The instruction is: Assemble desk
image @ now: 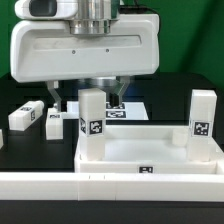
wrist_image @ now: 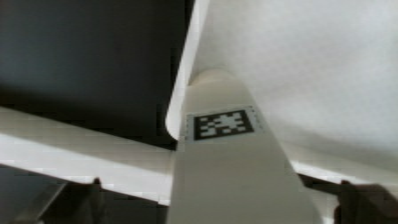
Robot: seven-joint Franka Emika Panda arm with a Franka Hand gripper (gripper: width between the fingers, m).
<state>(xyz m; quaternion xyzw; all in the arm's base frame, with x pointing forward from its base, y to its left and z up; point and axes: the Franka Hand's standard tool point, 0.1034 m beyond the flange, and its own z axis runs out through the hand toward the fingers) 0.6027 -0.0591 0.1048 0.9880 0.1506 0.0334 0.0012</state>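
The desk slab (image: 150, 150), white with a raised rim, lies flat in the middle of the exterior view. Two white block legs stand upright on it, one towards the exterior view's left (image: 92, 122) and one towards its right (image: 203, 118), each with a square tag. My gripper (image: 87, 100) hangs over the left leg, open, one finger on either side of its top. In the wrist view that tagged leg (wrist_image: 222, 150) rises between the dark fingertips (wrist_image: 80, 197), with a gap on both sides, in front of the slab (wrist_image: 329, 90). My gripper (wrist_image: 214, 205) holds nothing.
Two loose white legs (image: 25, 116) (image: 52, 122) lie on the dark table at the exterior view's left. The marker board (image: 128, 108) lies behind the slab. A long white rail (image: 100, 186) runs along the front edge.
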